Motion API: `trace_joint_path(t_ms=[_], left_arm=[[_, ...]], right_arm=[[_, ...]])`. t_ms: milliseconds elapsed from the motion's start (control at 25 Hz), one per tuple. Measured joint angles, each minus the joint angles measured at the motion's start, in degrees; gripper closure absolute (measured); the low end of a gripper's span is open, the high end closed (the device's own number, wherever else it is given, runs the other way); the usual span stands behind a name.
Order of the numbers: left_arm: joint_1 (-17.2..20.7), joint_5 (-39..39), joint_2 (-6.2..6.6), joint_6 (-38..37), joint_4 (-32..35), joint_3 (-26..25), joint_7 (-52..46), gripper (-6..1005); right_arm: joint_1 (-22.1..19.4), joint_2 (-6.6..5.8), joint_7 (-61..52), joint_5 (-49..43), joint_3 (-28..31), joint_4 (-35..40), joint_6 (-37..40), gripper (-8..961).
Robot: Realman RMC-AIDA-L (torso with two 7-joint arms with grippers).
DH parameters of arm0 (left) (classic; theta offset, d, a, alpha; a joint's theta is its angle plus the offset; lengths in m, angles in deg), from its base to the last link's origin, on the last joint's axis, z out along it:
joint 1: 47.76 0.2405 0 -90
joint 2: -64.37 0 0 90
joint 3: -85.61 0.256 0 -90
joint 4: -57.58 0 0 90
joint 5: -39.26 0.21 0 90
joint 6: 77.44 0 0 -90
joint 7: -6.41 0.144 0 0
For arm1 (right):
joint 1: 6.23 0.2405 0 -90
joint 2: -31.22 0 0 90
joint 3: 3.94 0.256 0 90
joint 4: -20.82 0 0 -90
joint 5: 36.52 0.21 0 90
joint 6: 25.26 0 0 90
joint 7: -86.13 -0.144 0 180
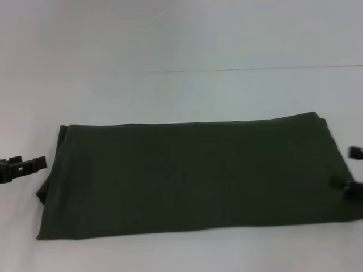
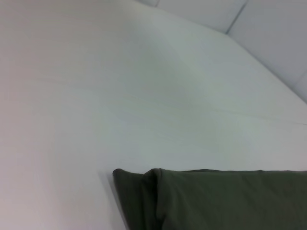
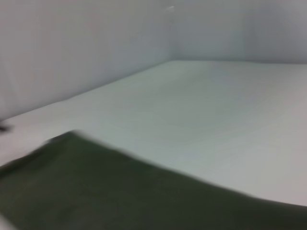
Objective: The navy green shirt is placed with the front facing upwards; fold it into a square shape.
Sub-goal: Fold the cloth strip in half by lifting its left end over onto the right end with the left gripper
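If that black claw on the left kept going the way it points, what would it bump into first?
Probably the navy green shirt. The left end effector sits just beside the shirt's left edge, pointing toward it, with only bare white table between. Its height above the table is unclear.

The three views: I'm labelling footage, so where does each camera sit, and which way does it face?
Head view: from the robot's head, down at the folded shirt on the white table; left tool and right tool at the edges.
Left wrist view: low over the table, facing a shirt corner; no tool.
Right wrist view: low, across the shirt; no tool.
All share the shirt.
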Motion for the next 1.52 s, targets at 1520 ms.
trace_joint_path(t_ms=[1520], left_arm=[[-3.85, 10.46, 0.41, 6.45, 2.17, 14.84, -29.89, 124]], right_arm=[[2.58, 0.93, 2.07, -0.03, -13.23, -2.16, 1.02, 29]])
